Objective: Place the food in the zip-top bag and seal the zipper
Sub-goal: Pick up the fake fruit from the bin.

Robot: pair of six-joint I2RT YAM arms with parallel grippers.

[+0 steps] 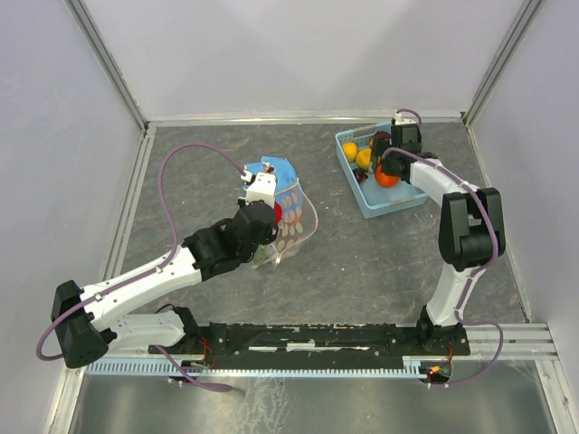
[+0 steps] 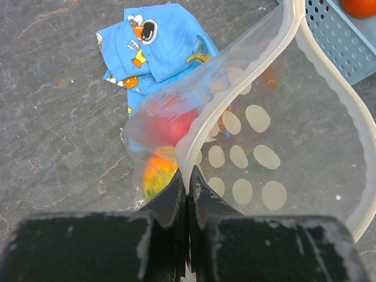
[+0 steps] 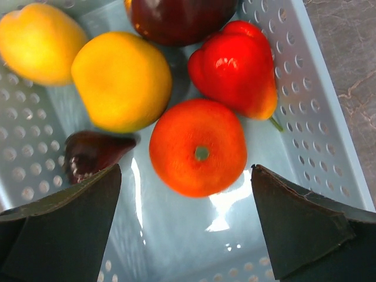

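the right gripper hangs spread wide over the light blue basket, above an orange fruit. a red fruit, a maroon fruit and two yellow fruits share that basket. left of the basket, the left gripper pinches the zipper of the zip-top bag, its mouth gaping toward the basket. the bag holds a second red fruit and a green-orange fruit. a patterned cloth touches the bag's side away from the basket.

Bright, even light falls from above and leaves only soft shadows on the table, white glare lies on the basket floor beside the orange fruit, and the wrist views blur slightly at their edges.
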